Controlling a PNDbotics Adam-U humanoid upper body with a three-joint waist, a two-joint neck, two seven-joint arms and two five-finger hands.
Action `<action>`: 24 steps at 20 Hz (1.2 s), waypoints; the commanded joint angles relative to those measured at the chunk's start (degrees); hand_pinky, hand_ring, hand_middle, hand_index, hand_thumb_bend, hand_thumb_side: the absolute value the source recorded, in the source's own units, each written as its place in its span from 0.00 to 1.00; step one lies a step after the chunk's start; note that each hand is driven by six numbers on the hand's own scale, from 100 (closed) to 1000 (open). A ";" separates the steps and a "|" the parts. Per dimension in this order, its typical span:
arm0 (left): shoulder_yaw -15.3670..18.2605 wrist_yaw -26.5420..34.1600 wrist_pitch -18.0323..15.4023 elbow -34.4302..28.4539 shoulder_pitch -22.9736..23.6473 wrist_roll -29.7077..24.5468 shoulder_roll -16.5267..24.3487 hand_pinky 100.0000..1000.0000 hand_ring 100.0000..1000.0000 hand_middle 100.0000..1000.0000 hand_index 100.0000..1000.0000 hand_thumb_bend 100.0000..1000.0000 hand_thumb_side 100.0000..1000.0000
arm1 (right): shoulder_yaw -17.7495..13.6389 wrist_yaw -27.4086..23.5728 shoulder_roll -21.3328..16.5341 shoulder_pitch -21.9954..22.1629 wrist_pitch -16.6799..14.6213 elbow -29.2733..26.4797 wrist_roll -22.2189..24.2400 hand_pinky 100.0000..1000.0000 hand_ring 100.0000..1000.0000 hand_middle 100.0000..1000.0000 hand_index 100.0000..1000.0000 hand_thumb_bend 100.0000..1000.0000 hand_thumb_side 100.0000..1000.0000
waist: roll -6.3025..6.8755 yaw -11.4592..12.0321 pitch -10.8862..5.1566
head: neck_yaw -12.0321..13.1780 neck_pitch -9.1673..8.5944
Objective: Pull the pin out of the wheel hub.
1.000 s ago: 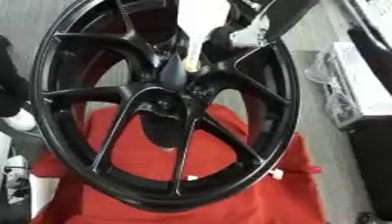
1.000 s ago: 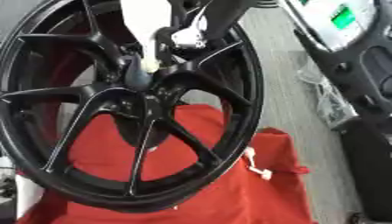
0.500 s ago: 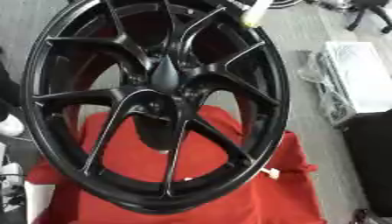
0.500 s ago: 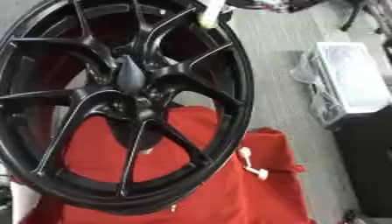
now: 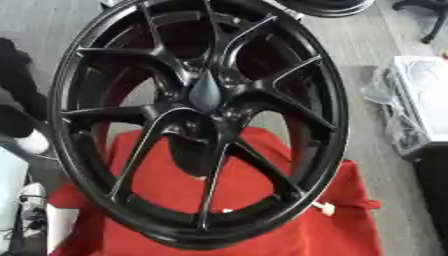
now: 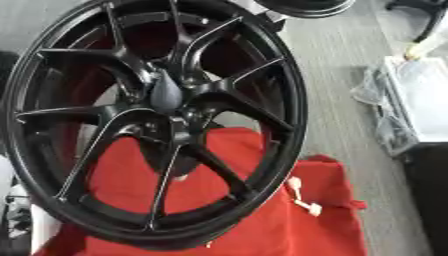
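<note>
A large black alloy wheel (image 5: 197, 125) stands tilted on a red cloth (image 5: 289, 220). Its hub (image 5: 206, 95) sits at the centre of the thin spokes, and a grey pointed cone sticks out of it. Only the tip of my right hand shows at the right edge of the right eye view. A pale yellowish shape (image 6: 429, 46) lies at the right edge by the white box; it is that tip.
A white box with clear plastic wrapping (image 5: 411, 110) sits on the grey floor to the right. Another dark rim (image 6: 306, 6) shows at the top. A dark shape with a white end (image 5: 22, 120) stands at the left edge. A small white tag (image 6: 302, 197) lies on the cloth.
A second ago a hand with a pale fingertip was at the grey cone on the hub. It moved away sideways and has almost left the view. The picture has shifted too.
</note>
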 commanded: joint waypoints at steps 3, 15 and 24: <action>0.09 -0.23 -0.18 -0.82 -0.80 -0.23 1.45 0.87 0.82 0.83 0.81 0.00 0.73 | -2.71 5.72 5.61 2.06 0.88 -0.99 3.69 0.87 0.87 0.79 0.87 0.04 0.00 | 0.67 -0.16 -0.56 | 0.50 -0.63; -0.51 -0.32 -0.29 -0.63 -1.25 -0.58 1.41 0.87 0.82 0.83 0.80 0.00 0.73 | -4.25 0.59 7.95 1.32 1.89 -0.99 -4.28 0.81 0.78 0.69 0.82 0.00 0.02 | 1.35 -0.75 -0.27 | 0.72 -0.32; -2.68 0.61 0.16 -1.27 -3.89 -2.32 0.39 0.87 0.82 0.83 0.80 0.00 0.72 | 0.18 -11.28 5.40 -5.27 -10.97 -0.99 -15.47 0.78 0.71 0.61 0.76 0.00 0.12 | 2.28 -0.61 -0.28 | 0.58 -0.57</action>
